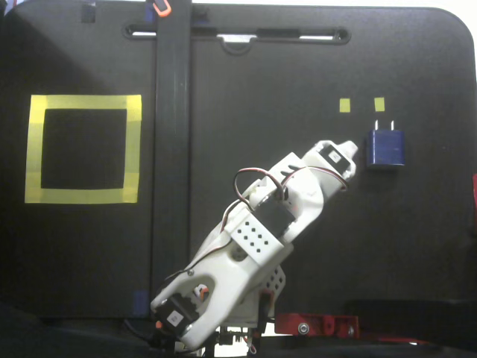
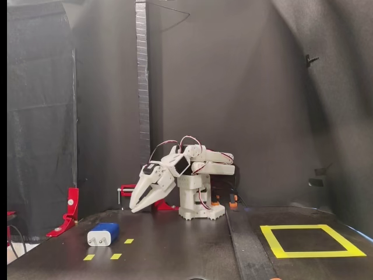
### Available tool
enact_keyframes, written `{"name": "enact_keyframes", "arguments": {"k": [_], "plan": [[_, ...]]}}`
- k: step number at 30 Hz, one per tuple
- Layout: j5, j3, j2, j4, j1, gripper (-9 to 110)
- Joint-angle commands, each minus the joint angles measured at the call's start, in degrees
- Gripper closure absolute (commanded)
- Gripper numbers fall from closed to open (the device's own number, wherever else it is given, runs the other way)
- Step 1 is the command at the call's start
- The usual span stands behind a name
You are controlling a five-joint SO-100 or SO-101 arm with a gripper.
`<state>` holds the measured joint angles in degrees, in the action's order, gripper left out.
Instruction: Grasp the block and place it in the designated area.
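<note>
My gripper (image 2: 137, 206) hangs above the table, fingers parted, holding nothing. The block (image 1: 384, 148) lies flat just beyond it, prongs toward the small yellow squares (image 1: 344, 105). The designated area (image 1: 83, 196) sits well apart, past the black post (image 2: 143, 105).

This looks like a small robot test booth in a lab or workshop. Black cloth walls (image 2: 262, 105) close around a black surface (image 1: 313, 224). Red clamps (image 2: 70, 211) grip its edge at the back in the side view, and yellow tape marks (image 2: 122, 241) lie on it.
</note>
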<state>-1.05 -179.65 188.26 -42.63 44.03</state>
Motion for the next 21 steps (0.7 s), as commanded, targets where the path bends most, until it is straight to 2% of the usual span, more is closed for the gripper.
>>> {"name": "enact_keyframes", "arguments": {"k": [1,9,15,21], "plan": [[-0.2,-0.4,-0.4,0.6,0.5,102],[-1.1,1.1,-4.5,3.5,-0.1,102],[-1.6,12.7,-21.9,6.9,-0.7,102],[-2.4,30.7,-41.5,3.3,-0.8,102]]}}
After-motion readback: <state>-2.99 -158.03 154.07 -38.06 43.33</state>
